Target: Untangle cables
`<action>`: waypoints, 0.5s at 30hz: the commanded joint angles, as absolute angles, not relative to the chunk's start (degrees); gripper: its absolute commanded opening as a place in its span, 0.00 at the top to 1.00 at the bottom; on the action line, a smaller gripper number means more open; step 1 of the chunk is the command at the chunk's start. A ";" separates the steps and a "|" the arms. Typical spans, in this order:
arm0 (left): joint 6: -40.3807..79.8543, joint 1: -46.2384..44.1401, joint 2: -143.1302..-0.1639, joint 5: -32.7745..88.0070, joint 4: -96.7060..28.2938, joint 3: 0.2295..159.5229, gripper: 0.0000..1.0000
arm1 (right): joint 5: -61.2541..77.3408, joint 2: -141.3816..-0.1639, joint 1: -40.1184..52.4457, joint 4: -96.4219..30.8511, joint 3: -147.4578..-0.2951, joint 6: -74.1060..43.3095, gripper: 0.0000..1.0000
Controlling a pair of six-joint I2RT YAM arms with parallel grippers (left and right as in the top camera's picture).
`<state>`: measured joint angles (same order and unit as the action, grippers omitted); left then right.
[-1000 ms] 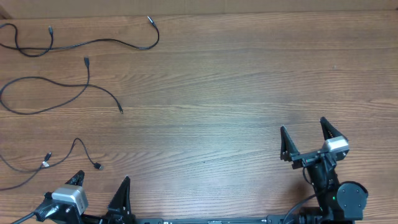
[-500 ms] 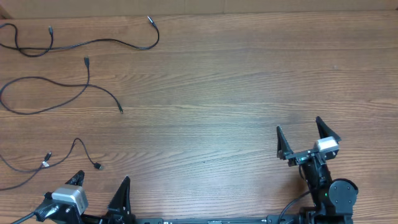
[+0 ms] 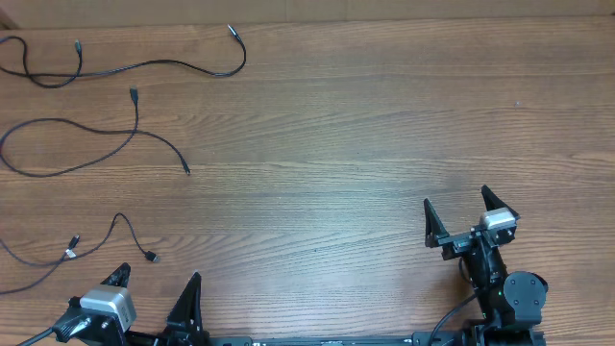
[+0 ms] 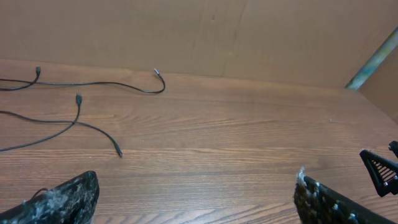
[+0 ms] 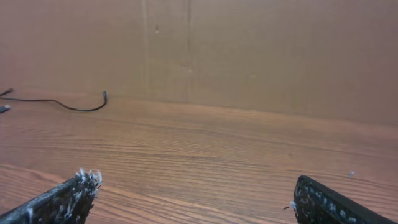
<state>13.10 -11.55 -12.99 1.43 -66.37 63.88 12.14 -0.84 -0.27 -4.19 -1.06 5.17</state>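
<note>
Three separate thin black cables lie on the left of the wooden table, apart from each other. One curves along the far edge (image 3: 154,63), one loops in the middle (image 3: 134,95), and one short one lies near the front left (image 3: 120,219). My left gripper (image 3: 157,281) is open and empty at the front left, just right of the short cable. In the left wrist view its jaws (image 4: 194,186) are wide apart, with the far cable (image 4: 118,83) and middle cable (image 4: 93,127) ahead. My right gripper (image 3: 456,198) is open and empty at the front right, far from all cables. Its wrist view shows open jaws (image 5: 193,186) and a distant cable end (image 5: 74,108).
A brown cardboard wall (image 5: 249,50) stands behind the table's far edge. A pale green post (image 4: 373,59) shows at the far right of the left wrist view. The right arm's base (image 3: 524,293) sits at the front edge.
My right gripper has shifted a little to the left, still open. The left arm and the cables have not moved.
</note>
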 commanded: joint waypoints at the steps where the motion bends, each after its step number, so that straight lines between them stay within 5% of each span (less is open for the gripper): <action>1: 12.86 -11.66 -12.69 0.91 -66.24 63.75 0.00 | 9.61 -0.16 -0.10 -4.23 -0.47 4.27 0.00; 15: 12.86 -11.66 -12.69 0.89 -66.24 63.75 0.00 | 6.55 -0.16 -0.03 -4.62 -0.49 4.60 0.00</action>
<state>13.10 -11.55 -12.99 1.41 -66.39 63.88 7.05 -0.84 -0.27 -4.73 -1.06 2.39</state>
